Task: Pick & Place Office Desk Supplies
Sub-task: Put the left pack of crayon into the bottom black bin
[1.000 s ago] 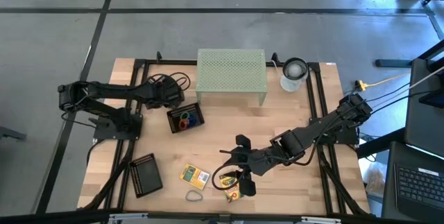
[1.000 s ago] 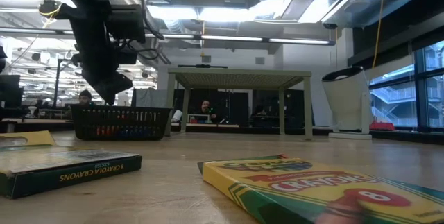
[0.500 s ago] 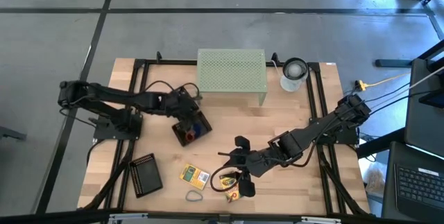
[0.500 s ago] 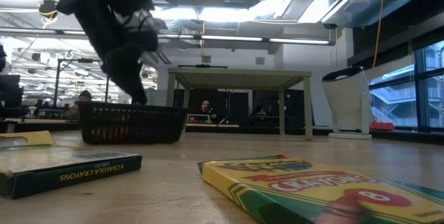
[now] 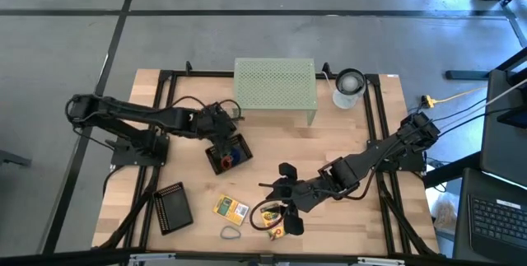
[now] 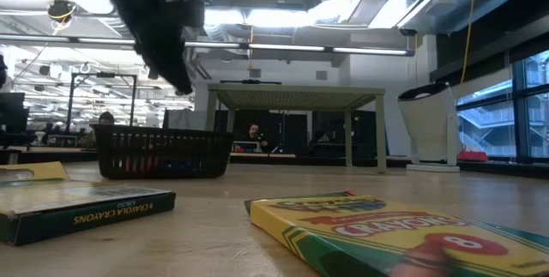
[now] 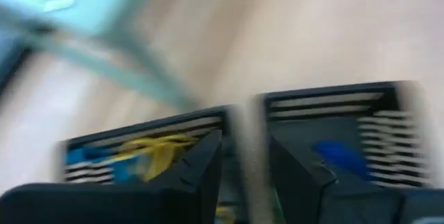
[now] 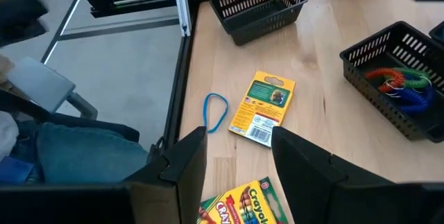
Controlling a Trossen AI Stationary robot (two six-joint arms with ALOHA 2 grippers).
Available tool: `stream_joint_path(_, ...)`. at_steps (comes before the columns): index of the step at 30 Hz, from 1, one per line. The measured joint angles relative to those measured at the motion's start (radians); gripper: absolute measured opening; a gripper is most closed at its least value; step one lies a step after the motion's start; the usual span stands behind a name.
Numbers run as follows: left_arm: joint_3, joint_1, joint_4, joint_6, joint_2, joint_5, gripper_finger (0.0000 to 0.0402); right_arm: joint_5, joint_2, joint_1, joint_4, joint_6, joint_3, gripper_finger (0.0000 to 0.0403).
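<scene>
- High view: left gripper (image 5: 224, 141) is part open and empty above the loop-filled black mesh tray (image 5: 234, 156), mid-table.
- Right wrist view: right gripper (image 8: 239, 156), jaws parted and empty, hangs above a crayon box (image 8: 239, 206) by the table's near edge.

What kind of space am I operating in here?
It looks like an open-plan robotics lab or workshop. The low view shows exposed ceiling ducts and strip lights and people seated at desks behind the table. The high view shows a concrete floor around the wooden table.
</scene>
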Motion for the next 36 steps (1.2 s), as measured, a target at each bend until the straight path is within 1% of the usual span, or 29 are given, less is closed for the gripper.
stream_joint_path(4,0.022,-0.088,0.015,-0.075,0.000,0.192,0.0110,0.001,0.000,0.002,-0.010,0.010,0.000,0.0165)
stream_joint_path(6,0.022,-0.158,0.013,-0.124,0.000,0.261,0.0110,0.001,0.000,0.007,-0.025,0.023,0.000,0.0165)
stream_joint_path(7,0.022,-0.195,0.011,-0.157,0.000,0.278,0.0111,0.001,0.000,0.010,-0.030,0.026,0.000,0.0165)
stream_joint_path(12,0.022,-0.376,0.009,-0.399,0.001,0.267,0.0120,0.001,0.000,0.028,-0.044,0.026,0.000,0.0165)
stream_joint_path(16,0.021,-0.493,0.010,-0.584,0.023,0.180,0.0135,0.003,0.000,0.040,-0.045,0.027,0.000,0.0165)
stream_joint_path(18,0.021,-0.528,0.011,-0.658,0.046,0.163,0.0146,0.004,0.000,0.046,-0.044,0.027,0.000,0.0165)
stream_joint_path(24,0.020,-0.593,0.019,-0.837,0.149,0.193,0.0179,0.003,0.000,0.056,-0.044,0.029,0.000,0.0165)
stream_joint_path(28,0.020,-0.609,0.029,-0.876,0.224,0.221,0.0190,0.004,0.000,0.056,-0.044,0.021,0.000,0.0165)
stream_joint_path(36,0.019,-0.608,0.138,-0.849,0.334,0.275,0.0189,0.003,-0.001,0.055,-0.044,0.018,0.000,0.0165)
